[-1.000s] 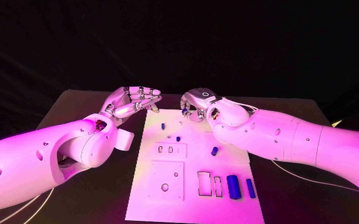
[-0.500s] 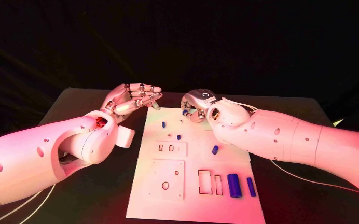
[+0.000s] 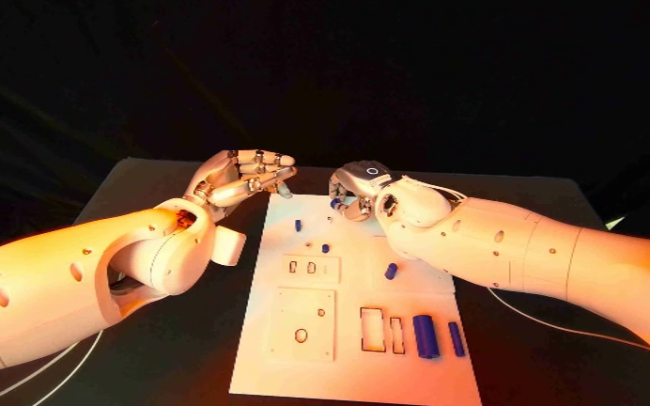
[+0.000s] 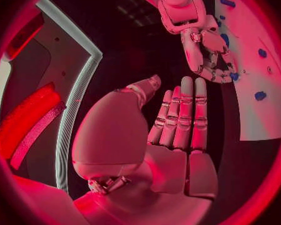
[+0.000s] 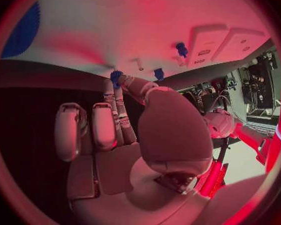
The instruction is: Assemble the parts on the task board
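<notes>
White and flat, the board (image 3: 355,317) lay along the middle of the black table (image 3: 143,190), its far edge between the two hands. The right hand (image 3: 359,192) hung over that far edge with fingers curled down, and in the right wrist view a small blue part (image 5: 116,76) sat at its fingertips (image 5: 123,79), apparently pinched there, though the grip itself was too small to make out for certain; the part stayed at the board's far edge as the hand began to open. The left hand (image 3: 247,179) was raised just off the board's far left corner, palm turned inward, its fingers (image 4: 184,116) straight and close together around nothing, likely kept clear so the right could work. Other blue parts were on the board: a small peg (image 3: 297,226) near the far end, another piece (image 3: 390,272) at mid-board, and two longer bars (image 3: 425,336) lying side by side near the rectangular slots (image 3: 370,328), ready for fitting. Most of the assembly looked undone.
</notes>
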